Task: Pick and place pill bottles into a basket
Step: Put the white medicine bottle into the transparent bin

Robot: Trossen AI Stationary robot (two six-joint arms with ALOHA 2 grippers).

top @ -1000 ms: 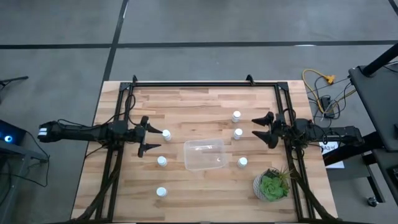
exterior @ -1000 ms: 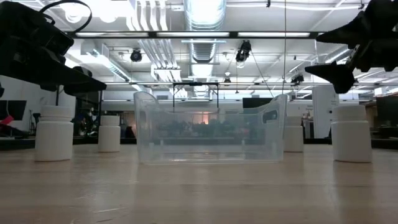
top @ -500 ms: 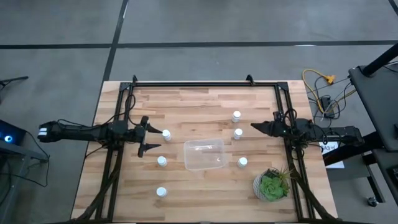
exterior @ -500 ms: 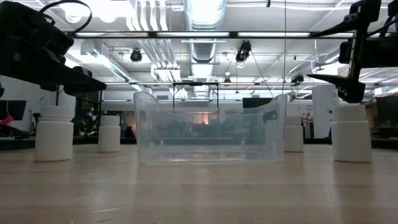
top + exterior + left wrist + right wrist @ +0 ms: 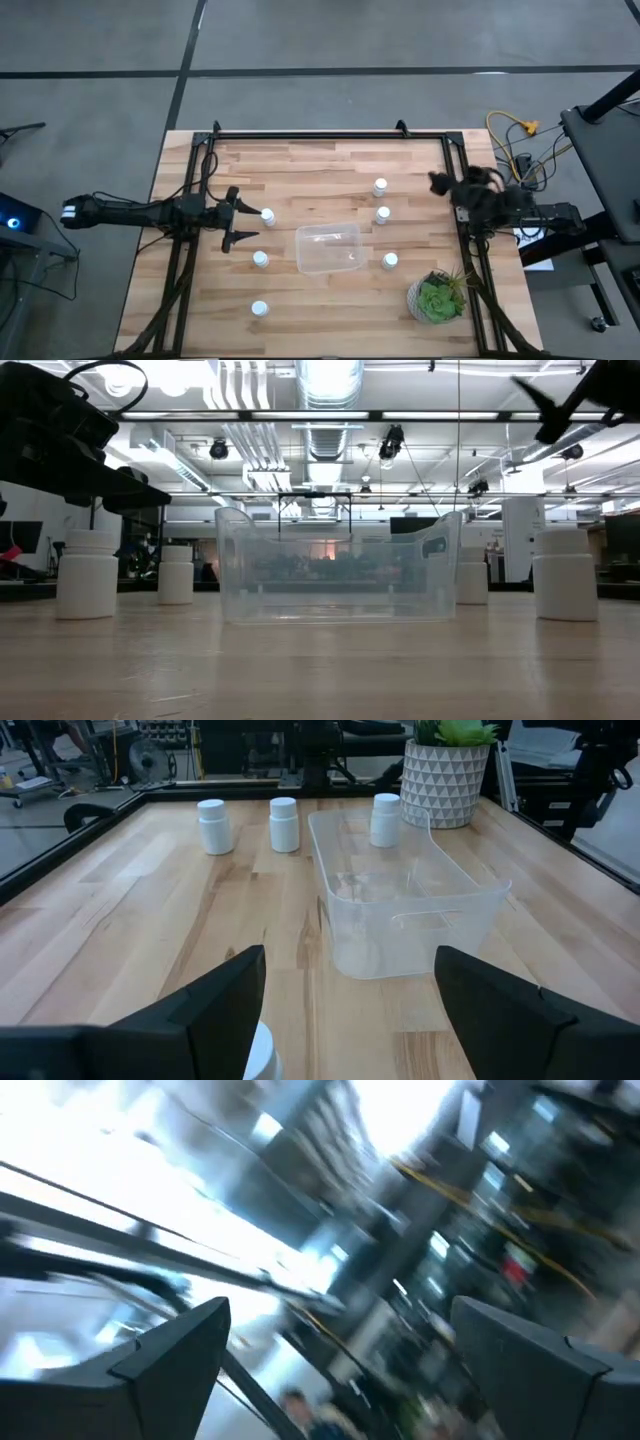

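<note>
Six small white pill bottles stand upright on the wooden table: three on the left (image 5: 267, 215) (image 5: 260, 259) (image 5: 259, 309) and three on the right (image 5: 380, 187) (image 5: 382, 214) (image 5: 389, 261). The clear basket (image 5: 328, 247) sits at the middle with nothing in it. My left gripper (image 5: 240, 216) is open, level, just left of the nearest bottle. That bottle's cap (image 5: 258, 1055) shows low between the open fingers, and I see no touch. My right gripper (image 5: 440, 183) is open and empty at the table's right edge, raised and tipped upward (image 5: 560, 400).
A green plant in a patterned white pot (image 5: 437, 297) stands at the near right corner, close to the nearest right bottle. Black frame rails (image 5: 330, 134) run along the table's far, left and right sides. Bare wood lies in front of the basket.
My right gripper has drawn back from the right-hand bottles toward the table's right edge. It has turned about its axis and tipped upward, and its wrist view now looks at the ceiling. It stays open. The bottles and the basket have not moved.
</note>
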